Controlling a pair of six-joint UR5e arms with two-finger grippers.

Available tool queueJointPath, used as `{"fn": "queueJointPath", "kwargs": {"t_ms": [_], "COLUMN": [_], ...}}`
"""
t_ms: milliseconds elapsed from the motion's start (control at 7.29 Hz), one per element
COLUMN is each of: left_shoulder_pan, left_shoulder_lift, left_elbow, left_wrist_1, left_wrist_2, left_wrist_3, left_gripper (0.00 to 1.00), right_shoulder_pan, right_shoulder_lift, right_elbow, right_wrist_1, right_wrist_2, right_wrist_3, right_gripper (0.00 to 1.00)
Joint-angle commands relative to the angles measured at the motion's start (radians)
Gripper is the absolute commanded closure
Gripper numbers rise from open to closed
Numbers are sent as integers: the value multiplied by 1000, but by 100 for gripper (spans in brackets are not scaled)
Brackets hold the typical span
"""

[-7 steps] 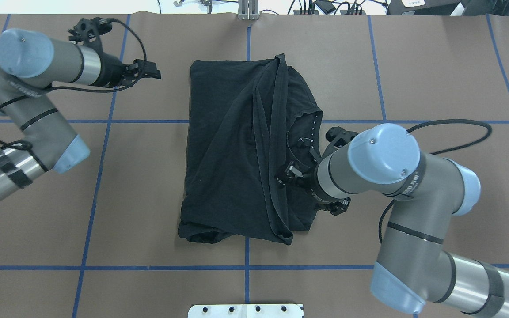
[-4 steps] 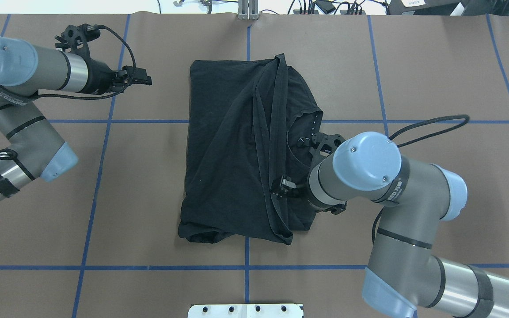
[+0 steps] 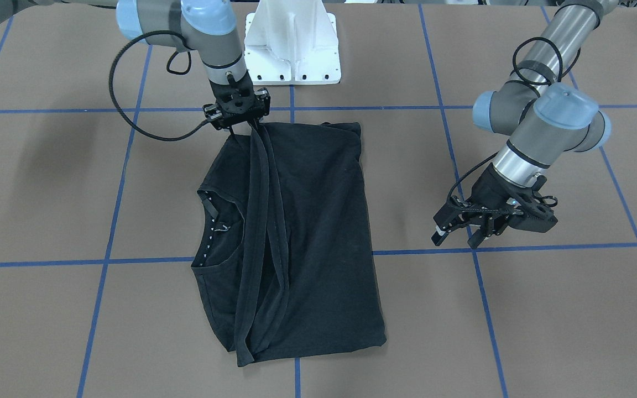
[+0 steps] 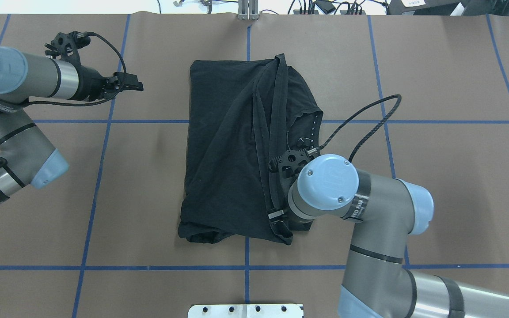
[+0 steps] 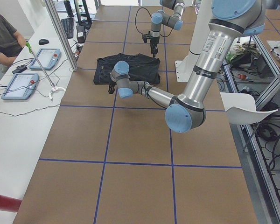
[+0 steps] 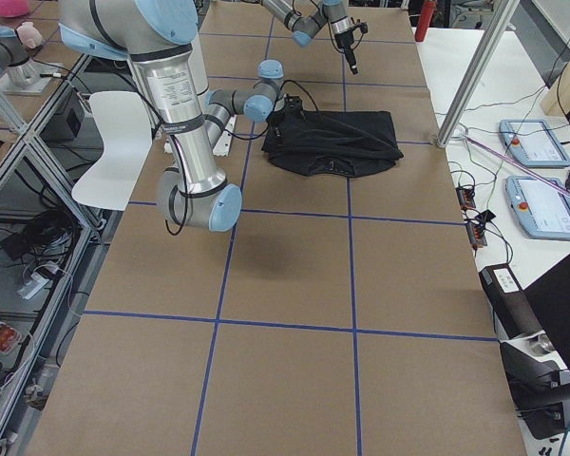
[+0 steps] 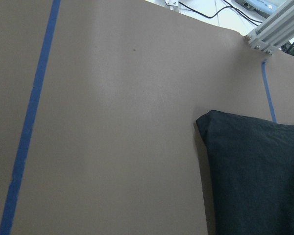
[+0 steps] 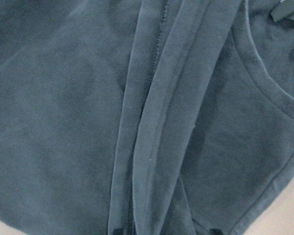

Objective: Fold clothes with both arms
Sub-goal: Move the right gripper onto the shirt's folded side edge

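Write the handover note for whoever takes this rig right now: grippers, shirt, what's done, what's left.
Left gripper: open, empty, hovering over bare table beside the T-shirt, on the robot's left.
Right gripper: part open, low over the T-shirt's hem bands at the end nearest the robot; no grasp visible.
T-shirt: flat mid-table, folded lengthwise, collar exposed on its robot's-right side.
Done: lengthwise fold, untidy. Left: probably tidy the bands, then fold crosswise.

The brown table [image 4: 435,79], marked into squares by blue tape [image 4: 148,267], carries a black shirt [image 4: 223,145] lying folded and rumpled near its middle, across a crossing of the tape lines, and a white pedestal [image 3: 292,38] at the robot's edge.
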Motion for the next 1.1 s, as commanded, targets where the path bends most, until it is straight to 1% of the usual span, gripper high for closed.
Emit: {"fn": "queueJointPath", "kwargs": {"t_ms": [0,137,274,411,822,960], "left_shoulder_pan": [1,1,1,1,1,2], "left_shoulder_lift": [9,15,17,18,21,21], "left_elbow": [0,-2,0,-2,-3,-3], "left_wrist_1": [-1,-2,-2,-2,-7,-7], "left_wrist_2": [0,0,0,-1,-3,-3], "left_wrist_3": [-30,-32,-32,-33,-50,-50], "left_gripper": [0,0,0,0,0,0], "right_shoulder_pan": [-31,-53,-55,-57,-46,-23], "right_shoulder_lift": [27,29,29,21,13,-23], "right_elbow": [-42,-42,-39,-39,-13,43], "right_wrist_1": [-4,-6,-11,-12,-12,-50], "right_wrist_2": [-38,-63,-66,-66,-57,-37], "right_wrist_3": [-35,-35,-35,-35,-37,-43], "right_gripper": [34,44,96,100,100,100]}}
